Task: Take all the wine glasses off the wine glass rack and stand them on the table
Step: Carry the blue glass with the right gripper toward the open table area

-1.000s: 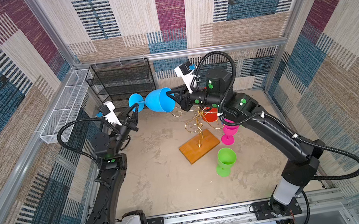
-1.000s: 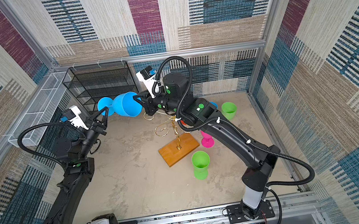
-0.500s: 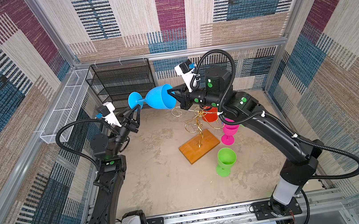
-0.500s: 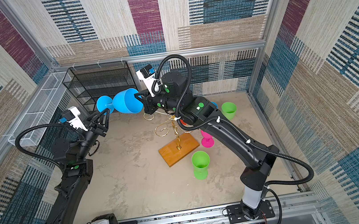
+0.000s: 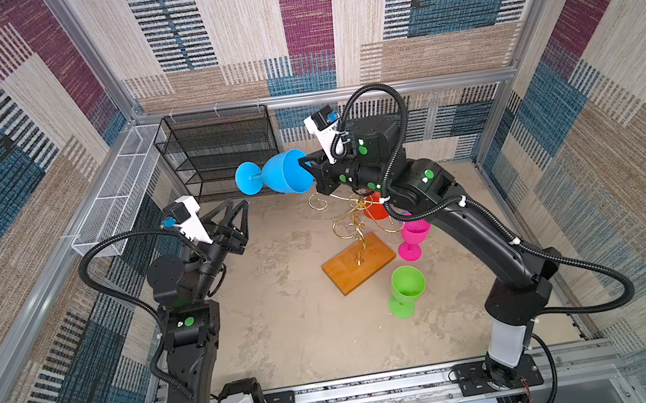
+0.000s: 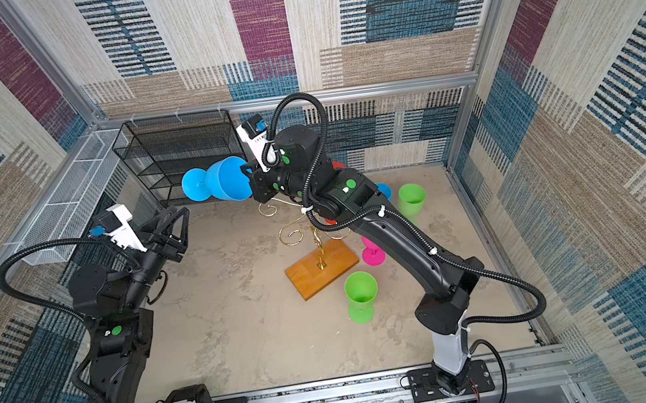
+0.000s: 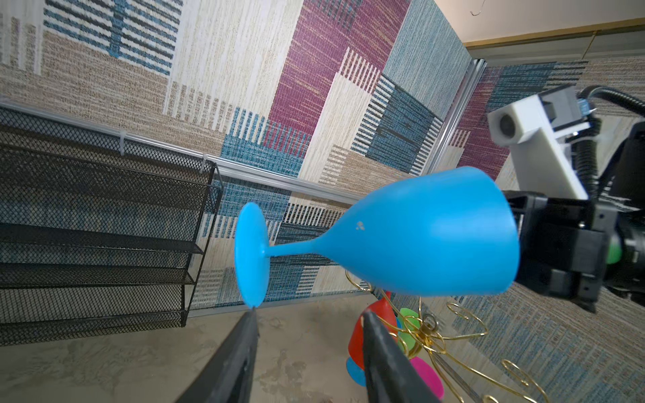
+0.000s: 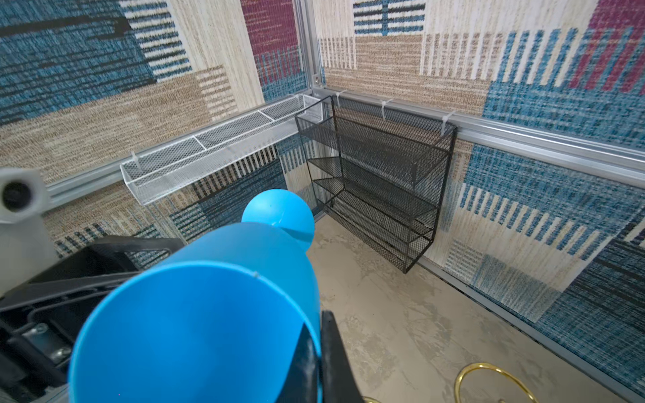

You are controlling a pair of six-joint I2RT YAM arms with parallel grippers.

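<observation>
On the beige worktop (image 5: 285, 320) stands the rack (image 5: 354, 228). The right hand (image 5: 307, 169) is clamped on the rim of the blue glass (image 5: 284, 172), which lies sideways in the air above the rack. The left hand (image 5: 237, 205) is part open and empty, near the glass's foot.

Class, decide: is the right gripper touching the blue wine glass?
Touching. The right wrist view shows the right gripper pinching the blue wine glass by its rim, one finger inside the bowl, one outside.
</observation>
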